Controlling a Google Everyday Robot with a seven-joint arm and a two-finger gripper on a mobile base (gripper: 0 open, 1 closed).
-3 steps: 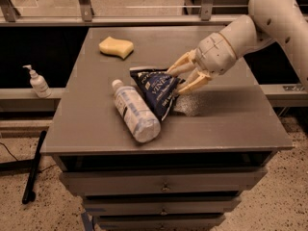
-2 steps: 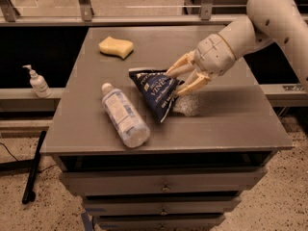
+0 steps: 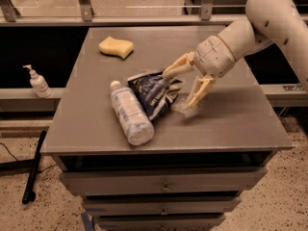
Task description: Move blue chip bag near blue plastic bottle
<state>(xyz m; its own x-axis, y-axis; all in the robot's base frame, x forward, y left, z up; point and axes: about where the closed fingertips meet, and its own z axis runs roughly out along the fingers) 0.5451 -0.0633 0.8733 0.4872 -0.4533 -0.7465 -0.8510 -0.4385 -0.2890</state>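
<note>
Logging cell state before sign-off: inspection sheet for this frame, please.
Surface: grey table top on a drawer cabinet.
Job's things: blue chip bag lies against the blue plastic bottle, which is on its side, cap towards the far edge.
Clutter: yellow sponge at the far left of the top; pale crinkled patch right of the bag, cannot tell what.
Grippers: gripper open, low at the bag's right edge.
Cables: thin dark line on the floor at left, perhaps a cable.
Surroundings: pump dispenser on the left ledge; black rod slanting beside the cabinet.
</note>
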